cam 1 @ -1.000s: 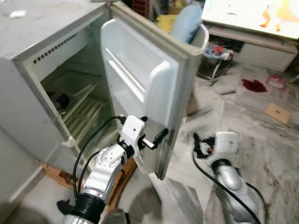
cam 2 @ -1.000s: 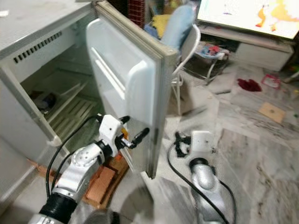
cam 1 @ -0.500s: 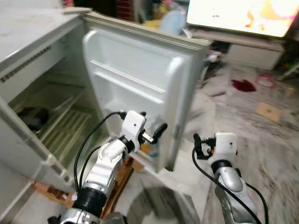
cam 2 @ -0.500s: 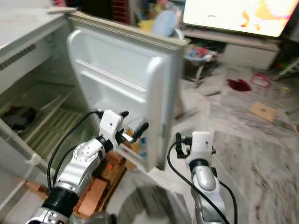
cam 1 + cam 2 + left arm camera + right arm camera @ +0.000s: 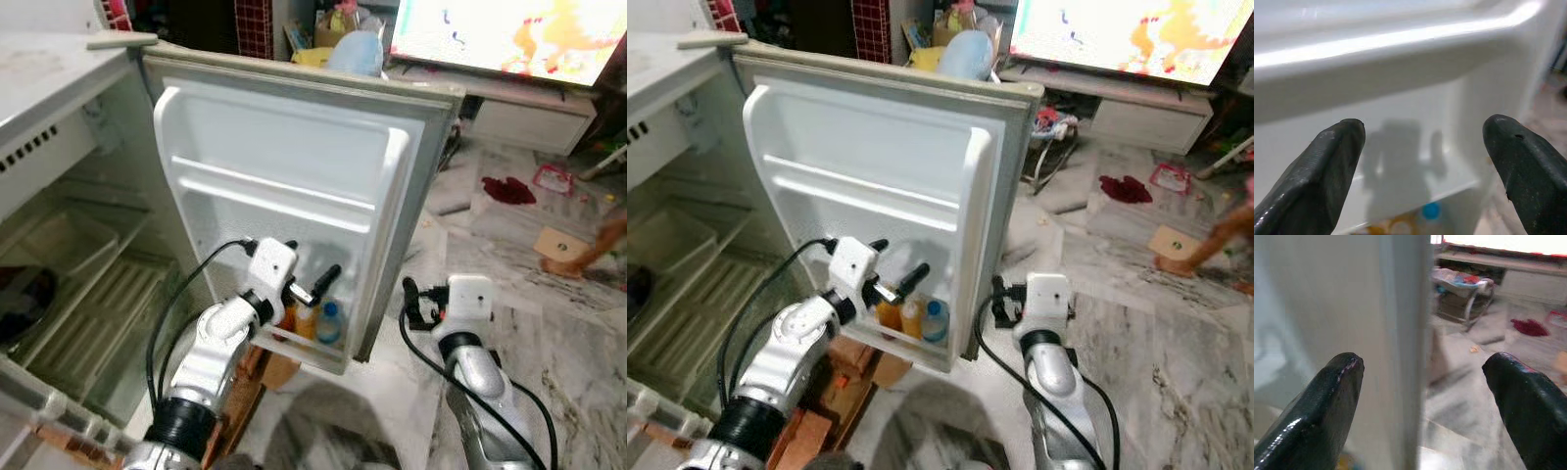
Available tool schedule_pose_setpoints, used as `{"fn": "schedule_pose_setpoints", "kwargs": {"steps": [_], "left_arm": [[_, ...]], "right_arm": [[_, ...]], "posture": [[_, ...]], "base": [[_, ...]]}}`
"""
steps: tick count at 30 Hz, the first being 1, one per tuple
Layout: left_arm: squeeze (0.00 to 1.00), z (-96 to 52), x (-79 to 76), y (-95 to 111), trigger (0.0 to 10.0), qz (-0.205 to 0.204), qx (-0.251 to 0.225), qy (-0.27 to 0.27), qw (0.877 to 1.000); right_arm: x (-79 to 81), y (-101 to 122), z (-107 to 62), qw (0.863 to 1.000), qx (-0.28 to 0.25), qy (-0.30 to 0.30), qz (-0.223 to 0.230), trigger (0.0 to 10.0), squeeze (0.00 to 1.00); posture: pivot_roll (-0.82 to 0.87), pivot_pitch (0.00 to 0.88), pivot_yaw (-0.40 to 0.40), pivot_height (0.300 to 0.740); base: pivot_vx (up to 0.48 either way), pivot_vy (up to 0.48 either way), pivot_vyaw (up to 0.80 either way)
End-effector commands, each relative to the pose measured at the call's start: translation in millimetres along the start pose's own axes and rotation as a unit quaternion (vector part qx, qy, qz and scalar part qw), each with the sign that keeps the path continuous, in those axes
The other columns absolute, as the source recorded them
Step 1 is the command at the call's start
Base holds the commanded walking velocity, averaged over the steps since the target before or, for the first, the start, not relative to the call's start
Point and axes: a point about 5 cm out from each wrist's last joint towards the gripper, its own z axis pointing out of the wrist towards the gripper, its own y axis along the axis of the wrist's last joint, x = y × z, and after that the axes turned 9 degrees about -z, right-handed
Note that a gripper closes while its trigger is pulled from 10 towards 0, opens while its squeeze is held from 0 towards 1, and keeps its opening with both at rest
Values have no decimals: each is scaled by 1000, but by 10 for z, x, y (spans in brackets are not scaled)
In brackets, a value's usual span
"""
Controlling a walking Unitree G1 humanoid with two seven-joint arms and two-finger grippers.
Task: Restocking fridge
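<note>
Down in the bottom shelf of the open fridge door (image 5: 294, 186) stand small bottles (image 5: 313, 321), one with a blue cap, near the door's outer edge. Just in front of them the left gripper (image 5: 315, 284) reaches in on a bent arm, its fingers (image 5: 1327, 166) spread wide and empty. Past the door's edge the right gripper (image 5: 1422, 406) is held in the air, fingers wide apart too, with the door edge between them. Its wrist view shows the marble floor (image 5: 1464, 382) beyond; the left wrist view shows the blue cap.

glossy white plastic fridge door (image 5: 294, 176), marble floor (image 5: 549, 323)
</note>
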Motion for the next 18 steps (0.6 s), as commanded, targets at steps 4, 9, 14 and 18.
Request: {"fn": "schedule_pose_setpoints", "kwargs": {"steps": [4,9,14,18], "left_arm": [[0,44,-125,15,10000,4,0,-31,1000],[0,25,-155,-21,10000,10,6,-37,999],[0,19,-142,-9,10000,13,4,-34,999],[0,-14,-118,-1,10000,12,2,-25,1000]], "right_arm": [[-103,-21,-9,1000,4,-16,-12,10000,0],[-108,-28,-3,1000,4,-17,-12,10000,0],[-95,-24,5,1000,2,-15,-12,10000,0],[-88,-21,7,1000,0,-12,-15,10000,0]], "posture": [[49,19,-48,740],[49,21,-47,740],[53,25,-49,740],[53,28,-47,740]], "base": [[309,-364,-800],[297,-373,-800],[297,-374,-475],[310,-364,0]]}}
